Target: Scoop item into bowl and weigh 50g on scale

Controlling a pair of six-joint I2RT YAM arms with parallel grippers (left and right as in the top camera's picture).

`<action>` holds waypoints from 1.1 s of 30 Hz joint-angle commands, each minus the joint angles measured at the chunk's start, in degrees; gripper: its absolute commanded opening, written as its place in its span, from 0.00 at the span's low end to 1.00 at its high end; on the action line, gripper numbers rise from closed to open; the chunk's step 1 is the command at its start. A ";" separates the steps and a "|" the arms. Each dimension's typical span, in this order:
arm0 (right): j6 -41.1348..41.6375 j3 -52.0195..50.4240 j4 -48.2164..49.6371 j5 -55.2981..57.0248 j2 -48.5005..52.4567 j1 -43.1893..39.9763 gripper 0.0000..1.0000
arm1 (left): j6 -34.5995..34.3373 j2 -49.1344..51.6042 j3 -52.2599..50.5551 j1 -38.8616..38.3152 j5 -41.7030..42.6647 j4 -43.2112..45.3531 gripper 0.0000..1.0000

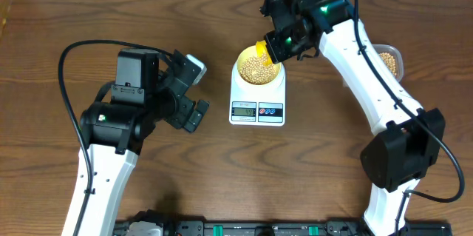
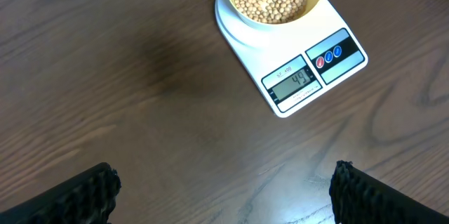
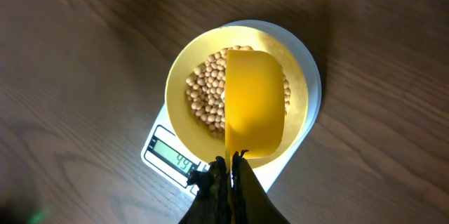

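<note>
right end effector [image 3: 230,165] clamps yellow scoop [image 3: 254,101] above the bowl [image 3: 181,76]; left end effector [image 2: 224,192] gapes empty over seemingly wooden table [image 2: 105,76].

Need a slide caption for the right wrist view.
Yellow scoop, gripped by the right jaws, hangs over the bowl of beans on the scale.

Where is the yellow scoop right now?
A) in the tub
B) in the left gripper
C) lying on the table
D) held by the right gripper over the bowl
D: the right gripper is shut on the scoop, which hangs above the bowl of beans on the scale.
</note>
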 commanded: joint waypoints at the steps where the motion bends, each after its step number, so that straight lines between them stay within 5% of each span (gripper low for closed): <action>1: -2.32 1.14 0.09 0.44 -1.46 0.55 0.01 | 0.76 0.22 -0.07 0.24 0.87 -0.15 0.98; 33: -10.01 1.11 2.05 -2.32 -1.46 0.94 0.01 | 0.76 0.22 -0.07 0.24 0.87 -0.15 0.98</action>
